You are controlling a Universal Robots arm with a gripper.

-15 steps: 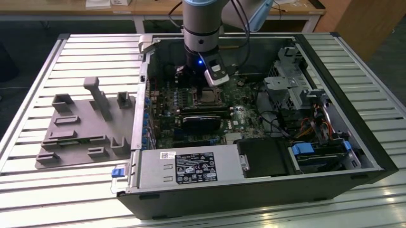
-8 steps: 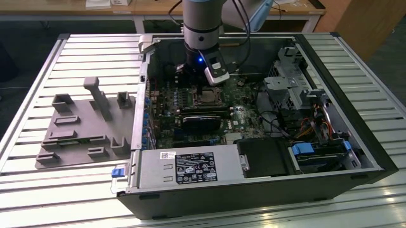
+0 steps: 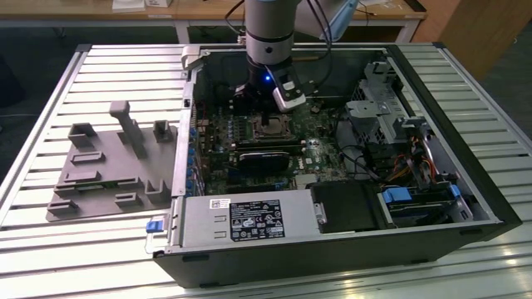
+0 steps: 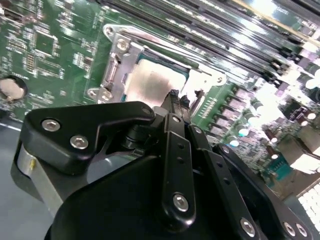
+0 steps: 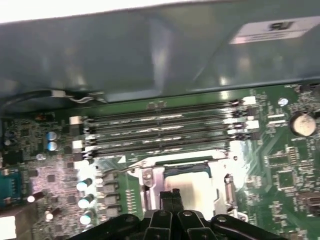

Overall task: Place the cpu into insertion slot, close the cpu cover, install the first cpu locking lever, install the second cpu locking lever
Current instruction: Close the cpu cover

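My arm (image 3: 268, 37) drops straight down from the upper centre of the exterior view into the open computer case (image 3: 490, 205). The wrist is vertical, and my gripper (image 3: 268, 117) hangs just above the socket in the middle of the green board (image 3: 328, 152).

In both wrist views my 2 fingers (image 4: 173, 107) are drawn together until they all but touch, and I see nothing held between them. Their tips sit just over the near edge of the cpu (image 4: 150, 82). It lies flat in the socket, pale top up, with the cpu cover (image 4: 120, 55) lying around it as a silvery frame.

The exterior view alone takes in the slatted table (image 3: 83, 261) and a grey moulded tray (image 3: 99, 180) at the exterior view's left, right beside the case. The first wrist view adds 4 long memory slots (image 5: 160, 132) just beside the socket and a coin battery (image 5: 302, 125). I cannot tell from any view how the locking levers stand.
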